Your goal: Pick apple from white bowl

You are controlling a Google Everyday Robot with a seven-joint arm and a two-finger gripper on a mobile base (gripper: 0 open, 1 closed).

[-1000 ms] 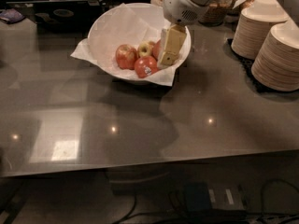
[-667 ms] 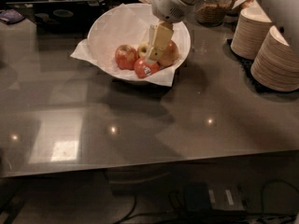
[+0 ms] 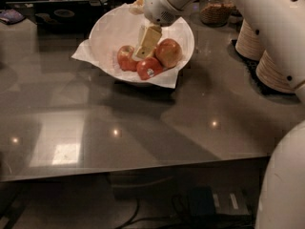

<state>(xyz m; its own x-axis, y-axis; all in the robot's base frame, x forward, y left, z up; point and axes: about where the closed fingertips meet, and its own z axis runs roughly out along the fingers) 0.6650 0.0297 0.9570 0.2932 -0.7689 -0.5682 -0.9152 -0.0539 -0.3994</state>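
Three apples show in the large, shallow white bowl lined with crinkled white paper point(image 3: 107, 30), and none has left it. The pick, as I judge it, is only at the reaching stage, with the grasp and the lift out both left to do.

The robot's cream-coloured gripper point(image 3: 142, 54) hangs down inside the bowl, its tip low among the fruit. Whether it is open or closed I cannot tell, and it does not appear to hold anything.

The round red apple mottled with pale yellow patches point(image 3: 169, 52) lies just beside the gripper, near the bowl's wall. It is on the side away from the plain red apple point(image 3: 125, 58), which lies close on the gripper's other flank. Just below the gripper's tip sits the red apple with a white sticker point(image 3: 150, 68).

The mottled apple looks whole, smooth and slightly glossy. No sticker shows on it, and it looks bulkier than its two neighbours.
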